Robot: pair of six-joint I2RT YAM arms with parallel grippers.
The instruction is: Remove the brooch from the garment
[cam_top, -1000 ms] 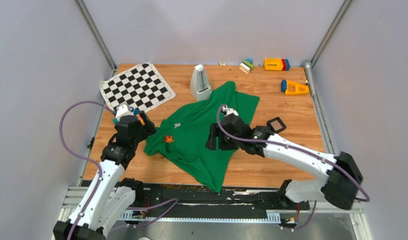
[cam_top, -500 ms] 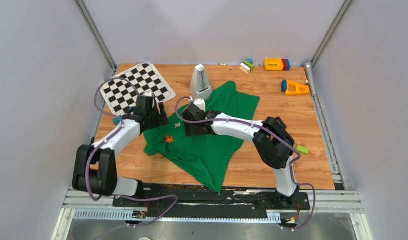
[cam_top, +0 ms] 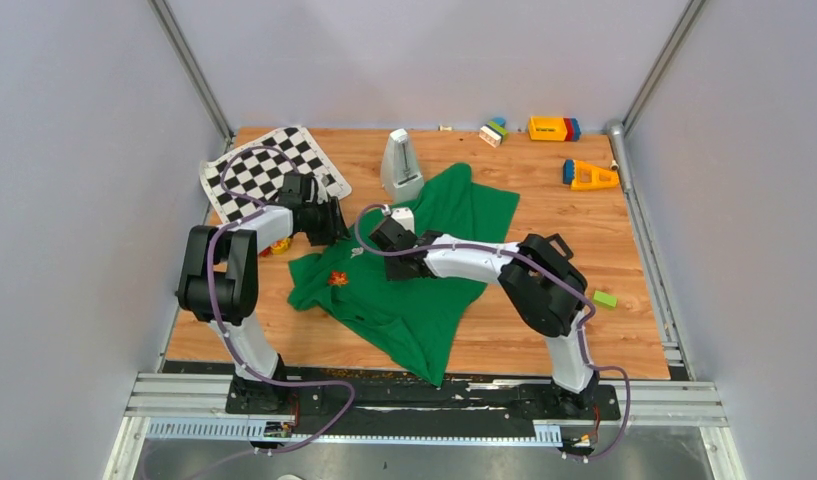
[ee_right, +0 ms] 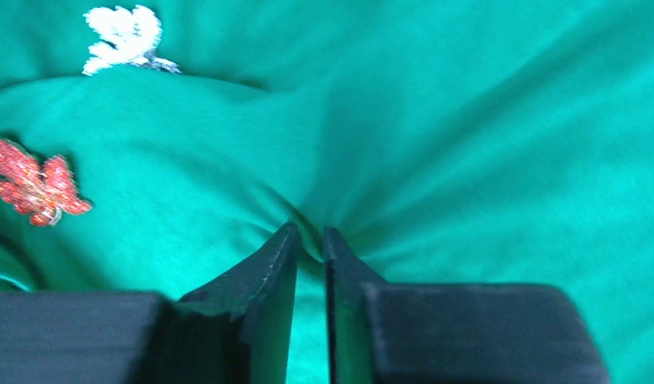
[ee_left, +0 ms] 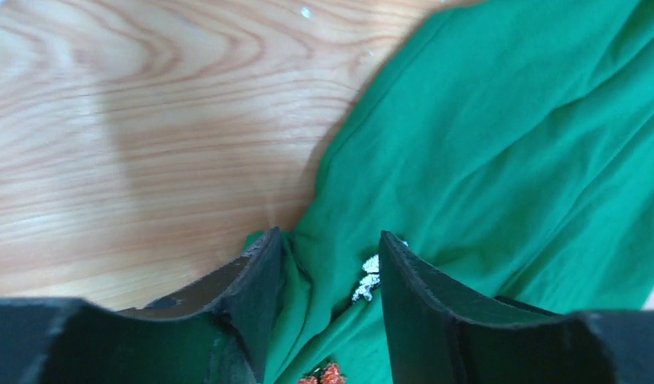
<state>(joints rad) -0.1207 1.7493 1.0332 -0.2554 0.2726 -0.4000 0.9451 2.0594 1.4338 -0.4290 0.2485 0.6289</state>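
The left arm is holding a sharp bend at the elbow, the left claw (ee_left: 327, 256) pointing downward with its fingers standing well apart. The right arm is lying stretched leftward, the right claw (ee_right: 309, 238) pinching a fold of shirt (ee_right: 467, 120).

Our left arm (cam_top: 268, 226) and right arm (cam_top: 464, 262) share white shells, bulky black joints, a looping purple cable (cam_top: 217, 285) each, and matte black wedge fingers (ee_left: 255, 296)
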